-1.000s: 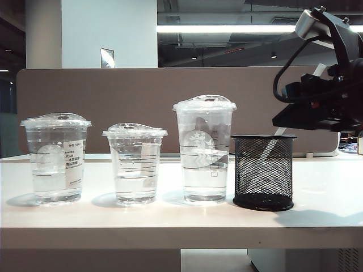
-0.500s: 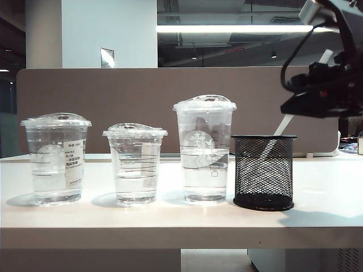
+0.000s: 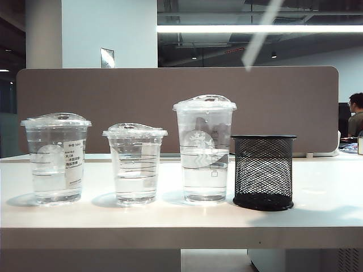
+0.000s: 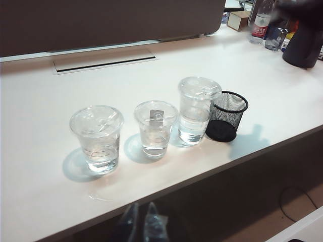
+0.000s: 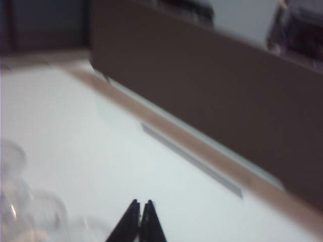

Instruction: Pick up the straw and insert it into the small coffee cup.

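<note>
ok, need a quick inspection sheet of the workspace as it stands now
Surface: white table, three lidded clear cups in a row.
Job's things: long white plastic straw, blurred, lifted high above the black mesh holder; small clear domed-lid coffee cup in the middle, no straw in it.
Clutter: wider labelled cup, tallest cup, bottles at the far edge.
Grippers: right gripper shut, high over the table; left gripper blurred, near the front edge.
Cables: a dark one on the floor below the table.
Surroundings: brown partition, seated person.

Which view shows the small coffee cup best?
The exterior view: the small coffee cup stands side-on, sharp, lid and black lines clear. The left wrist view shows it from above, middle of three. The right wrist view shows only blurred cups.
</note>
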